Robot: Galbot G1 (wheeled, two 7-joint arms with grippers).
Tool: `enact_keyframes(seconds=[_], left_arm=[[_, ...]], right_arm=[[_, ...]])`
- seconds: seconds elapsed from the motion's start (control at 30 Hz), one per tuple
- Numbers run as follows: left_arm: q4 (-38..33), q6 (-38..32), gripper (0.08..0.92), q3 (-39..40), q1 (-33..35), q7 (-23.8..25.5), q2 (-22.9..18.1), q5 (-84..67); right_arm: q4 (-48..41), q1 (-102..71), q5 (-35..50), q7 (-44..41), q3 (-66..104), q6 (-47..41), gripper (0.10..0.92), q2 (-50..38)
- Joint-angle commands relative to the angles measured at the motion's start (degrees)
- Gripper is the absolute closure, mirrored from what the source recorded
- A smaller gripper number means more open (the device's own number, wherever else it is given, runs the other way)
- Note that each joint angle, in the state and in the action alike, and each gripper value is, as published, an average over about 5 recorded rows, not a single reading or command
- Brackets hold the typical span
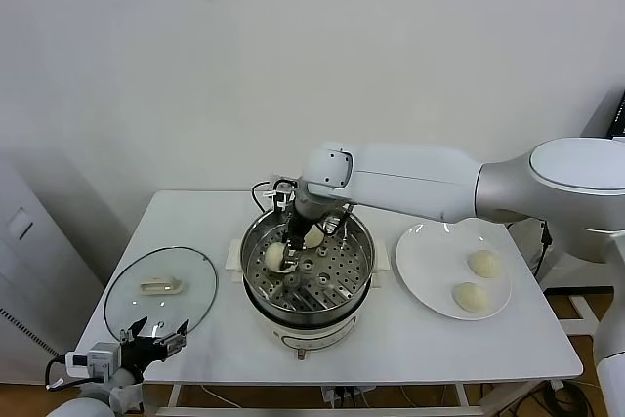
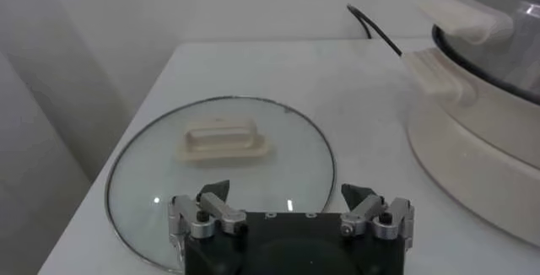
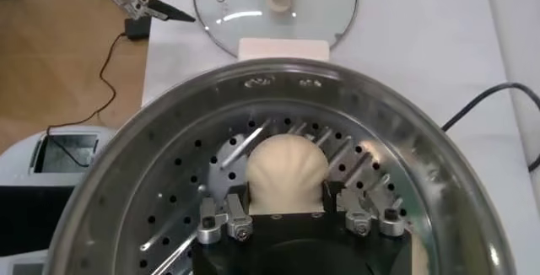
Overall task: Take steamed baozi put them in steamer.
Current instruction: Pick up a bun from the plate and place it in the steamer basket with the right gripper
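Note:
The steamer (image 1: 359, 237) stands mid-table, its perforated tray (image 3: 181, 192) showing inside. My right gripper (image 1: 290, 246) reaches down into it, with its fingers (image 3: 239, 205) against both sides of a steamed baozi (image 3: 285, 171) that rests on the tray. That bun (image 1: 275, 257) lies at the tray's left side. A second baozi (image 1: 313, 237) sits just behind the gripper. Two more baozi (image 1: 484, 263) (image 1: 472, 296) lie on the white plate (image 1: 420, 251) to the right. My left gripper (image 2: 287, 191) hangs open at the table's front left, over the near edge of the lid.
A round glass lid (image 1: 161, 285) with a white handle (image 2: 221, 142) lies flat left of the steamer. The steamer's black cord (image 2: 371, 28) runs off behind it. The table's front edge is close to the left gripper (image 1: 156, 331).

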Motion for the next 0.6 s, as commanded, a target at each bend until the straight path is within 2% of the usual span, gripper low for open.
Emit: enact_keyframes(seconds=[0.03, 0.3, 0.6], left_arm=[[0.1, -0.1, 0.177, 0.1, -0.1, 0.0, 0.0, 0.0], [0.5, -0.2, 0.177, 0.1, -0.1, 0.1, 0.2, -0.2], [0.3, -0.2, 0.177, -0.1, -0.2, 0.1, 0.2, -0.4]], right_arm=[[-0.8, -2.0, -0.2, 1.6, 0.8, -0.2, 0.429, 0.5], [1.0, 3.4, -1.7, -4.5, 1.1, 1.9, 0.223, -4.4], [5.6, 17.0, -10.9, -20.2, -5.4, 12.4, 0.203, -20.0]])
